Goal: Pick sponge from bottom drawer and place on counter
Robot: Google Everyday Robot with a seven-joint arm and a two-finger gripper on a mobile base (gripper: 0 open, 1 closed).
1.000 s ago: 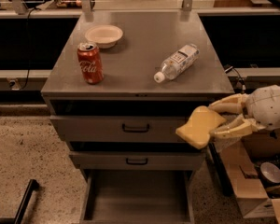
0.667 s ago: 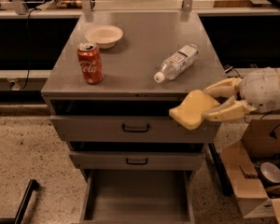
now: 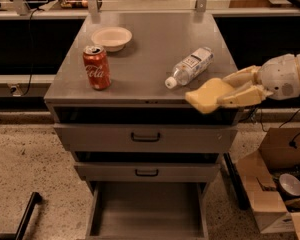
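Note:
The pale yellow sponge (image 3: 208, 95) is held in my gripper (image 3: 233, 90), which comes in from the right and is shut on the sponge's right end. The sponge hangs over the front right corner of the grey metal counter (image 3: 140, 54), level with its front edge. The bottom drawer (image 3: 146, 211) stands pulled open below, its plain grey floor bare.
On the counter stand a red cola can (image 3: 96, 67) at front left, a white bowl (image 3: 111, 37) behind it and a clear plastic bottle (image 3: 189, 67) lying on its side near the sponge. Two shut drawers with black handles (image 3: 145, 137) sit above the open one. An open cardboard box (image 3: 277, 189) is on the floor at right.
My gripper has lifted the sponge up and a little left, from in front of the top drawer's right side to the height of the counter's front right corner.

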